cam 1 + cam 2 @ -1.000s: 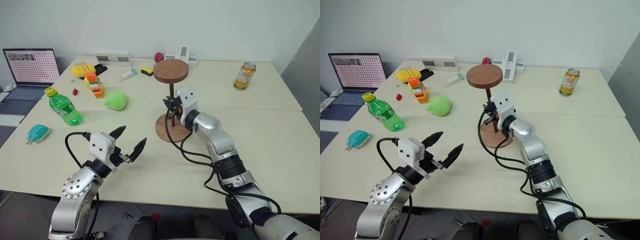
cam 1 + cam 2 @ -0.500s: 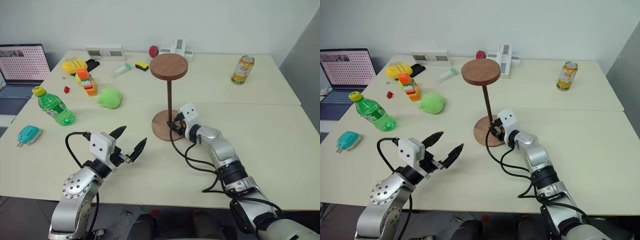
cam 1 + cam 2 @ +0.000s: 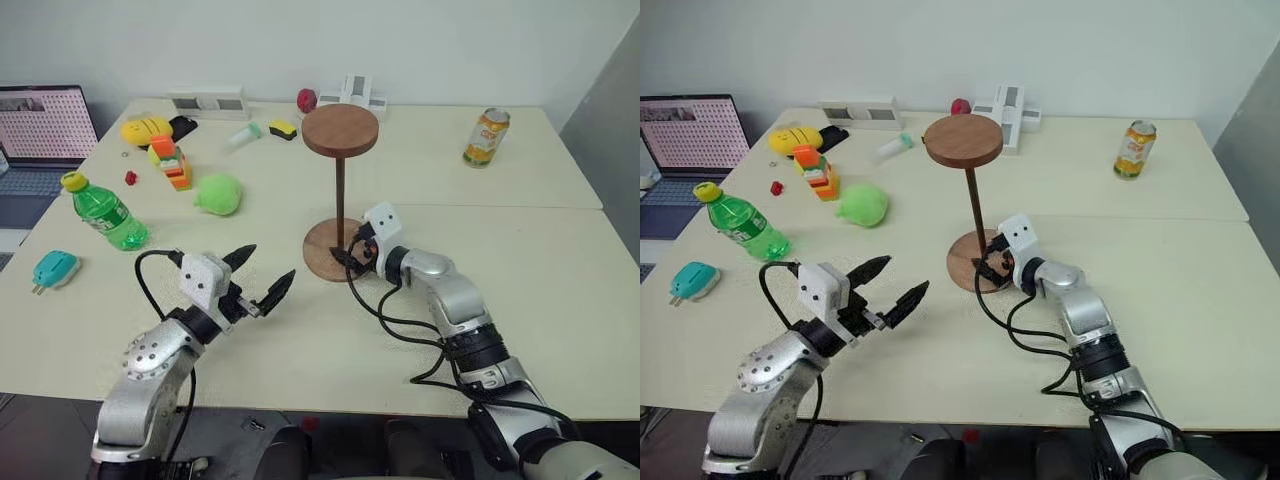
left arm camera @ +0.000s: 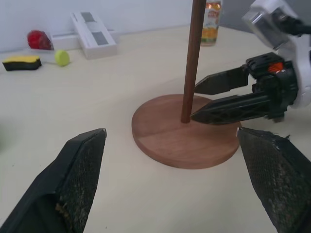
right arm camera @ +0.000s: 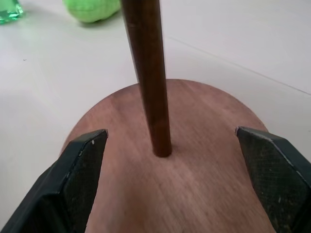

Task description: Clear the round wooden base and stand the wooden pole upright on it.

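wooden pole (image 5: 148, 77) between open right gripper (image 5: 170, 160) fingers

The round wooden base (image 5: 194, 194) shows smooth, fine-grained reddish wood; the wooden pole (image 5: 146, 73) is darker with a slight sheen; the table (image 3: 560, 280) looks matt, perhaps laminate.

Plain white wall (image 3: 420, 40) behind two butted cream tables (image 3: 560, 330).
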